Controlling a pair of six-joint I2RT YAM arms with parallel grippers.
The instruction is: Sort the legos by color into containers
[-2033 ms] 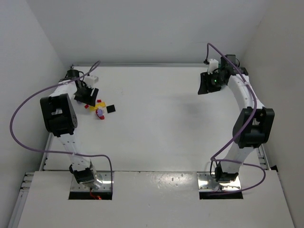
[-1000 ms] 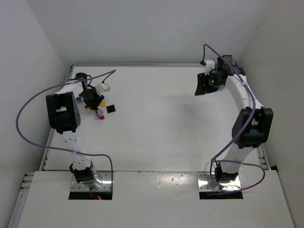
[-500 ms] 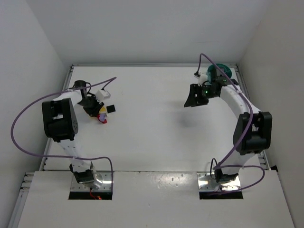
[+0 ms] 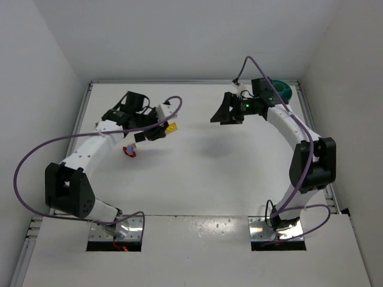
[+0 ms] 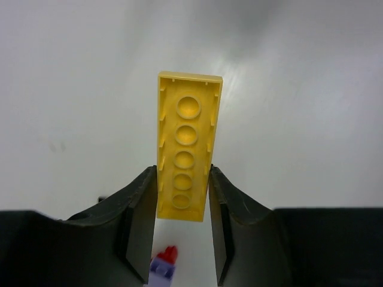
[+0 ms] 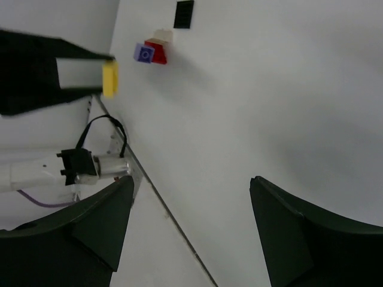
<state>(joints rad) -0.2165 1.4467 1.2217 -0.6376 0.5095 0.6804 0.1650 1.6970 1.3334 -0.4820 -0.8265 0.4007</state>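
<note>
My left gripper is shut on a long yellow lego plate and holds it above the table at centre left; the plate also shows in the top view. A small cluster of red, whitish and purple legos lies on the table below and left of it, and shows in the right wrist view and the left wrist view. The teal tub sits at the far right corner, partly hidden by my right arm. My right gripper is open and empty, held in the air left of the tub.
A small black flat piece lies near the lego cluster. White walls enclose the table on the left, back and right. The raised metal edge runs along the table's left side.
My left gripper has lifted the yellow plate from the lego pile and swung right toward the middle. My right gripper has moved left, away from the tub, uncovering more of it.
</note>
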